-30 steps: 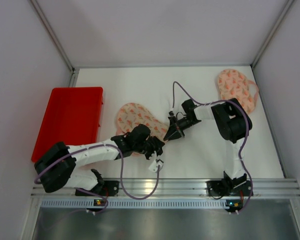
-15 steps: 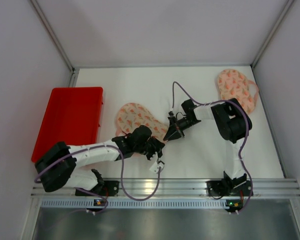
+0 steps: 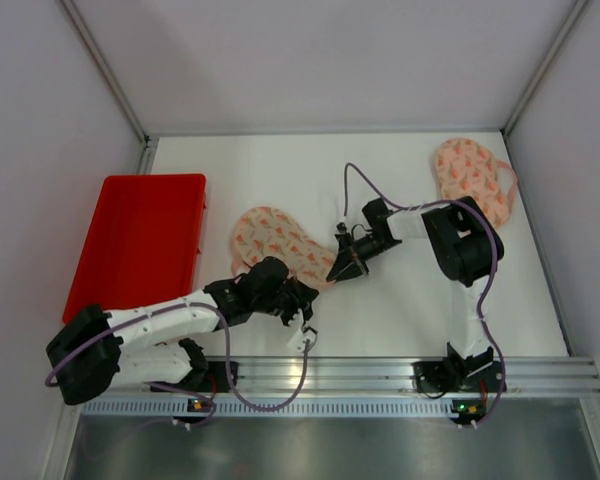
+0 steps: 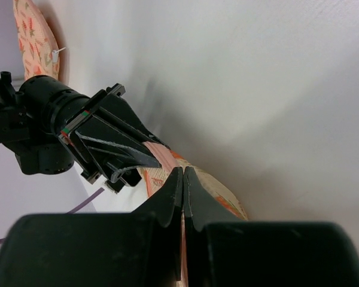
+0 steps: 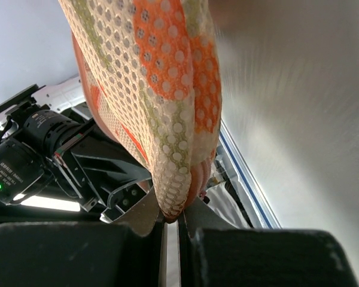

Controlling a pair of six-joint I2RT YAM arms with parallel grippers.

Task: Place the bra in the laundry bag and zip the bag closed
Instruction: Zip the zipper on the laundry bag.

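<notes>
Open table (image 3: 410, 300) lies right of the laundry bag (image 3: 268, 232), whose mesh edge the right gripper (image 5: 171, 216) clamps; the left gripper (image 4: 183, 173) is closed, perhaps on fabric.

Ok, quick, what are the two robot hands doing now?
Left gripper: closed; holding anything, cannot tell.
Right gripper: closed on the orange-patterned mesh laundry bag.

Change over the last second: the left arm (image 3: 165, 318) has swung its elbow (image 3: 80, 358) outward to the left and toward the near edge of the table, and its wrist has drawn back slightly leftward. The left gripper (image 4: 183, 176), earlier partly open, now has its jaws closed tip to tip; whether anything is pinched cannot be told. The white piece (image 3: 300, 338) hanging beneath it has shifted leftward with it.
</notes>
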